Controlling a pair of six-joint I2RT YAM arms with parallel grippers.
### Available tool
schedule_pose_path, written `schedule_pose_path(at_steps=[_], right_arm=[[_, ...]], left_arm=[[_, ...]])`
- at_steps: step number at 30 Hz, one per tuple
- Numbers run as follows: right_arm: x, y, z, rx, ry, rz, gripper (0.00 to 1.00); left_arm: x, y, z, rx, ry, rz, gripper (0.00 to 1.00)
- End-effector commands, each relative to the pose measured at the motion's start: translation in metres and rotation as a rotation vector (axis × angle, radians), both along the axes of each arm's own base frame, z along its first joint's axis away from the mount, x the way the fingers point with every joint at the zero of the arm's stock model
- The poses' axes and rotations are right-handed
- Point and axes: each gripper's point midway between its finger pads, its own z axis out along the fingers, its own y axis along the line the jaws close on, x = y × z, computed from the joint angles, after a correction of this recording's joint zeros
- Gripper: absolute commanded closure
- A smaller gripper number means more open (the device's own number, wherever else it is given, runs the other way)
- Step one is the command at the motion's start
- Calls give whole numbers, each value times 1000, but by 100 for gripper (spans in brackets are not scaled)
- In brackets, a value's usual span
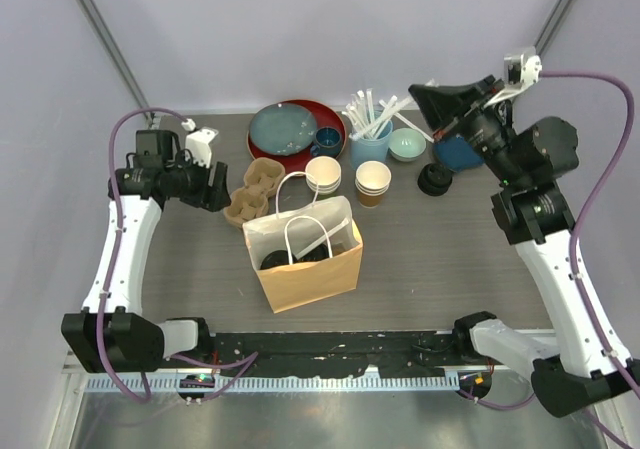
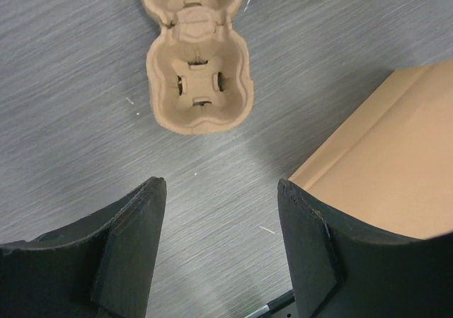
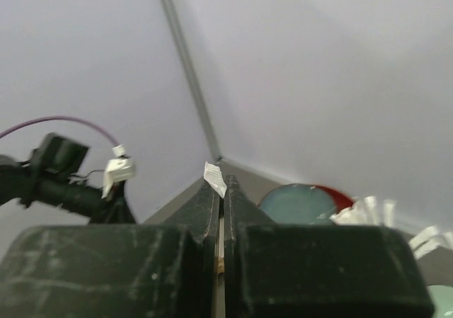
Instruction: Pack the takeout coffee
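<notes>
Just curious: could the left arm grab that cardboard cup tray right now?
Probably yes: the left gripper stands open, with only bare table between it and the cup tray; the paper bag sits aside.

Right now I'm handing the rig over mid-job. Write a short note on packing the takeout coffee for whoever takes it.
Left gripper: jaws open and empty, over the table just left of the pulp cup carrier.
Right gripper: jaws shut, raised at the far right. A white scrap shows at its tips; it looks like a wrapped straw.
Takeout coffee: inside the bag are a black lid and a second black lid; the cup sides are hidden.
Done so far: both cups appear packed.
Left: probably putting the right gripper's straw in the bag and backing the arms off. The carrier is empty.
</notes>
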Motion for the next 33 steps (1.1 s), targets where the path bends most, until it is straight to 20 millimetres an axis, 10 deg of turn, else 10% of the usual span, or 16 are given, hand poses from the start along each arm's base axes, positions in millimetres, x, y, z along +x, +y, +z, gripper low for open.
schedule_pose_path(at_steps=[1, 15, 24, 25, 29, 33], right_arm=[[-46, 26, -14, 119, 91, 254, 99], [-88, 45, -84, 101, 312, 425, 99], [-71, 77, -125, 22, 345, 381, 98], [-74, 84, -128, 5, 351, 398, 94], [-62, 75, -123, -63, 338, 301, 14], [-50, 54, -108, -108, 296, 158, 13]], left_arm=[[7, 6, 3, 24, -86, 8, 32], [0, 8, -5, 14, -79, 9, 32], [0, 10, -4, 14, -75, 13, 32], [1, 10, -3, 13, -78, 10, 32], [0, 10, -4, 13, -74, 8, 32], [0, 9, -4, 10, -75, 2, 32]])
